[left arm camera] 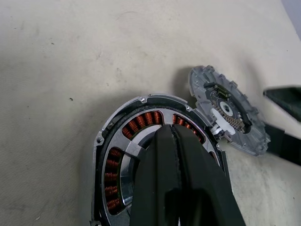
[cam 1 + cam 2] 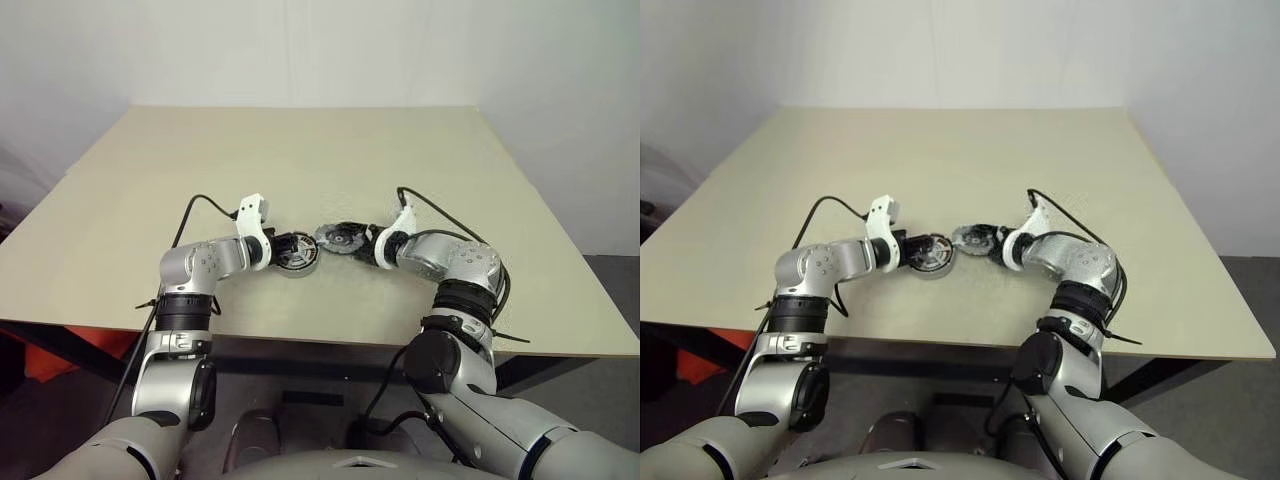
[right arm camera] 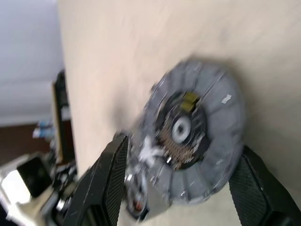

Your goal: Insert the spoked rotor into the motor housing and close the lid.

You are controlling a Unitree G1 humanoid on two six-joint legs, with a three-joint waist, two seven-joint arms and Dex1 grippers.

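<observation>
The motor housing, a dark ring with copper windings, lies on the table near its front edge. My left gripper is shut, its fingertips resting over the housing's middle. Silver metal shows inside the windings; I cannot tell whether it is the spoked rotor. Just right of the housing is the lid, a dull grey notched disc with a dark centre. It is tilted, its near edge by the housing's rim. My right gripper is part open at the lid, one finger on each side of its edge.
The beige table stretches far behind and to both sides of the parts. Its front edge runs close below my arms. Black cables trail from both wrists across the tabletop.
</observation>
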